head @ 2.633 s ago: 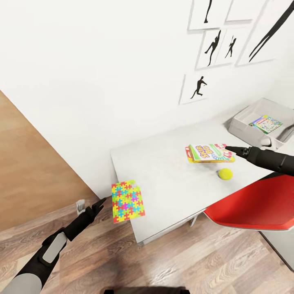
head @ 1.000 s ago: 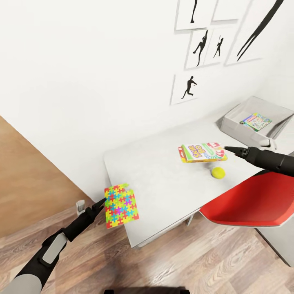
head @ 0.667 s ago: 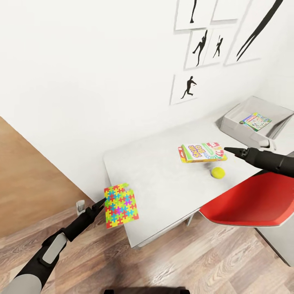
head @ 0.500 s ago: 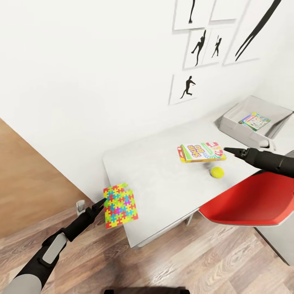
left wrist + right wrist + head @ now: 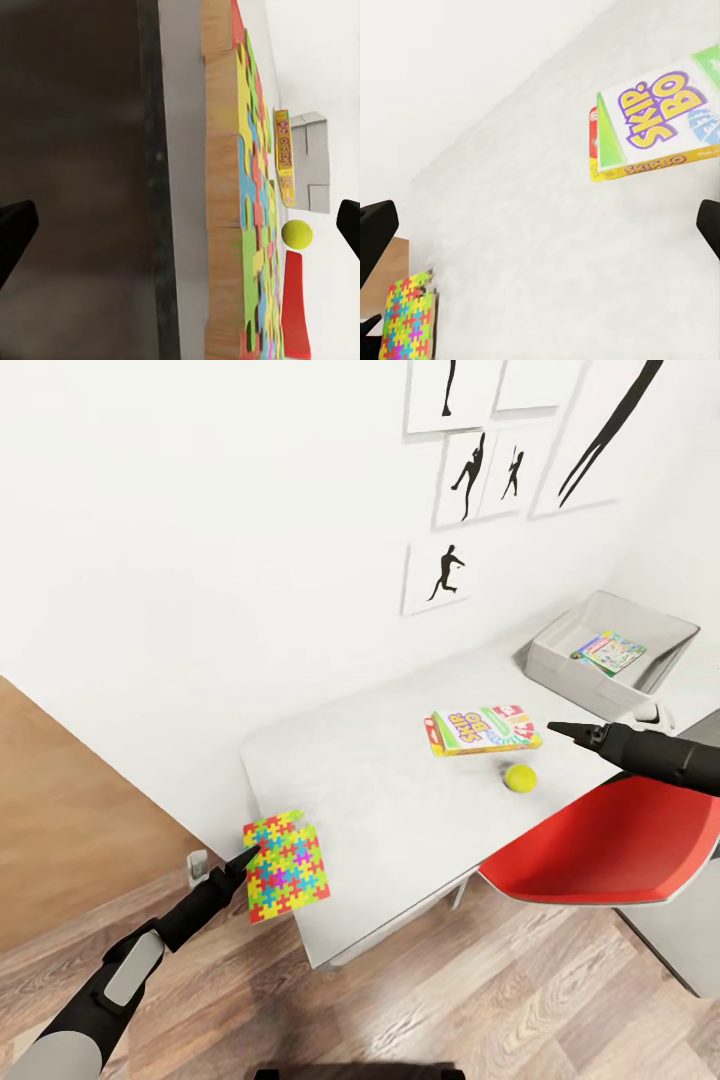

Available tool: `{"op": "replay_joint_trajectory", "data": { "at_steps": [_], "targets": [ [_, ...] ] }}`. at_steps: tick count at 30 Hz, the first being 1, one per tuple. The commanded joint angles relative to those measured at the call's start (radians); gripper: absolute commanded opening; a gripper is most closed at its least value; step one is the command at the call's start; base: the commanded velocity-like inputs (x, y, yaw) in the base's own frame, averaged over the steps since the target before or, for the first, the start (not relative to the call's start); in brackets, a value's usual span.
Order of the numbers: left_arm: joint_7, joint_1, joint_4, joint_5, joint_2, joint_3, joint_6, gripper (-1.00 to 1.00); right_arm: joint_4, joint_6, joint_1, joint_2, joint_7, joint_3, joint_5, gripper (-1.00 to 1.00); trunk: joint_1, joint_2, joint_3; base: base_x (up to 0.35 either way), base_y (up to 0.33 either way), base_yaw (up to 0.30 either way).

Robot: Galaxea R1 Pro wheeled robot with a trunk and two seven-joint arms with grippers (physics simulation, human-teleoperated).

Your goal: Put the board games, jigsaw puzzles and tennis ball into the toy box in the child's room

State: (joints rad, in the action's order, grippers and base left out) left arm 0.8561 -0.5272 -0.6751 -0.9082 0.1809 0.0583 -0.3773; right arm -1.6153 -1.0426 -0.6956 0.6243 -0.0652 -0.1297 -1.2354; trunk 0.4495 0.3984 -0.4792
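The left gripper shows two dark fingertips spread wide apart at the frame's opposite edges. Between them stands the jigsaw puzzle, seen almost edge-on — a brown cardboard side and a sliver of its many-coloured face — and neither fingertip visibly touches it. Beyond the puzzle lies the pale table, its dark edge against the brown floor. Farther out sit the board game, the grey toy box, the tennis ball and a red chair.
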Motion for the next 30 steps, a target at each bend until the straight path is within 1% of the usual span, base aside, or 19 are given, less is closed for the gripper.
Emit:
{"op": "replay_joint_trajectory", "data": {
  "at_steps": [1, 20, 30],
  "targets": [
    [0.001, 0.0, 0.0, -0.008, 0.0, 0.0, -0.009, 1.0, 0.0, -0.005, -0.001, 0.0, -0.007, -0.001, 0.007, 1.0, 0.001, 0.002, -0.001, 0.0, 0.0, -0.019],
    [-0.001, 0.0, 0.0, -0.006, 0.0, 0.0, -0.012, 1.0, 0.0, -0.005, -0.001, 0.0, -0.007, -0.001, 0.007, 1.0, 0.001, 0.002, -0.001, 0.0, 0.0, -0.008],
    [-0.003, 0.0, 0.0, -0.006, 0.0, 0.0, -0.012, 1.0, 0.0, -0.005, 0.0, 0.0, -0.007, 0.0, 0.007, 1.0, 0.001, 0.002, -0.001, 0.0, 0.0, -0.11]
  ]
}}
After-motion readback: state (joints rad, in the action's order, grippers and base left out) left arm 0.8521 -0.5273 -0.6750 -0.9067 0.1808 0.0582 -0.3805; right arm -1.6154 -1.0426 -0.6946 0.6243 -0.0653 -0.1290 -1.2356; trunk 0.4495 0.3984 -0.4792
